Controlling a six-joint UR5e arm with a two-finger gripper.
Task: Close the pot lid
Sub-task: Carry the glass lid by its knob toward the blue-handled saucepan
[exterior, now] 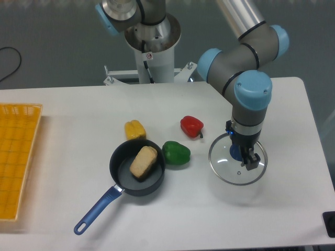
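The pot (pixel 121 172), a small dark saucepan with a long blue handle (pixel 97 209) pointing to the front left, stands left of the table's centre with a tan bread-like piece (pixel 143 161) inside. Its top is uncovered. The lid (pixel 225 168), a clear glass disc with a metal rim, is held above the table to the right, about a pot's width from the pot. My gripper (pixel 244 157) points straight down over the lid's middle, its fingers at the blue knob (pixel 236 151). How far apart the jaws stand around the knob is hidden by the wrist.
Three peppers lie near the pot: a yellow pepper (pixel 135 129) behind it, a green pepper (pixel 176 152) touching its right side, and a red pepper (pixel 191 125) between pot and lid. A yellow basket (pixel 15 157) fills the left edge. The arm's base (pixel 152 47) stands at the back.
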